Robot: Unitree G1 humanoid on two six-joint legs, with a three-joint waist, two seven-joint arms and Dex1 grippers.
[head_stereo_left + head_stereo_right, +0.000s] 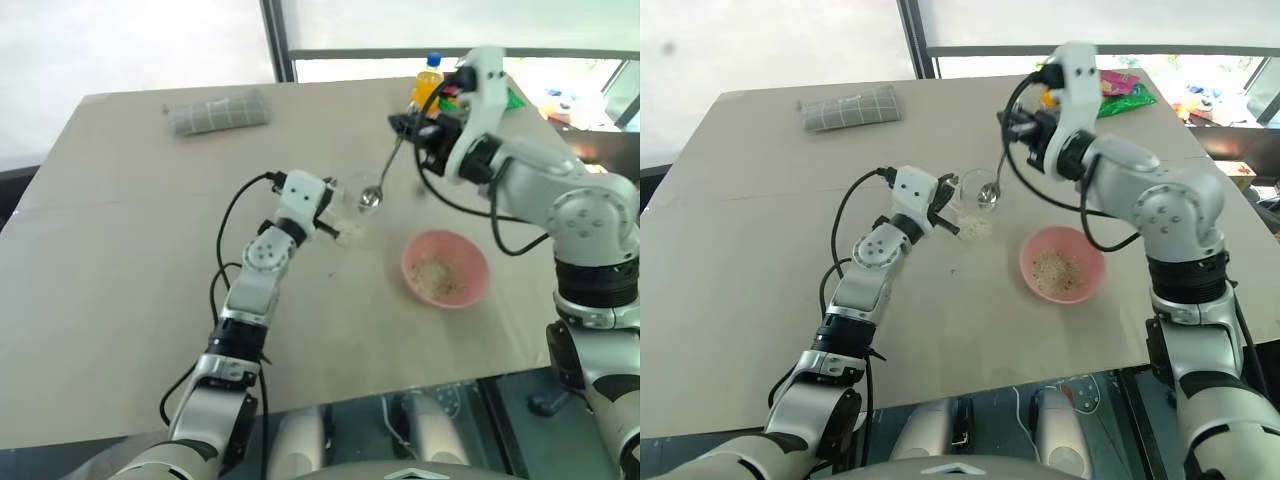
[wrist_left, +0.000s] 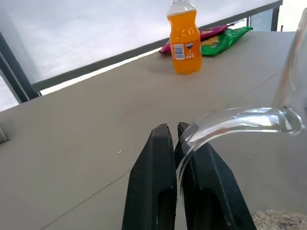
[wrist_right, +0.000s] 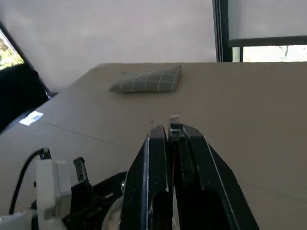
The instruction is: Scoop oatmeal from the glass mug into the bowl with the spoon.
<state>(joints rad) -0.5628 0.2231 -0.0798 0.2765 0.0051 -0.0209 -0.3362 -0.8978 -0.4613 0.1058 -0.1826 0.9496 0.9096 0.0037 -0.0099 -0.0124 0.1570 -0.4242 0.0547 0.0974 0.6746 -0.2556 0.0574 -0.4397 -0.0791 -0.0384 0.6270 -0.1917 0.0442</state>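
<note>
Two grips. Left gripper [image 1: 952, 216] clamps the glass mug [image 1: 975, 200] by its handle: rigid, slick, breakable; oatmeal [image 1: 976, 228] inside. Right gripper [image 1: 402, 124] pinches the spoon [image 1: 383, 172] near its handle end, scoop hanging below at the mug mouth: light, stiff. Bowl [image 1: 446, 268] lies to the right of the mug.

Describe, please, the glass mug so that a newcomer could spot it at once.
On the beige table, look near the middle, just left of the pink bowl. The glass mug is clear, held by its handle in the left claw, with the spoon dipping into it.

Beige table [image 1: 130, 260], pink bowl [image 1: 445, 268], orange bottle [image 2: 184, 37], grey pouch [image 1: 220, 113]
</note>
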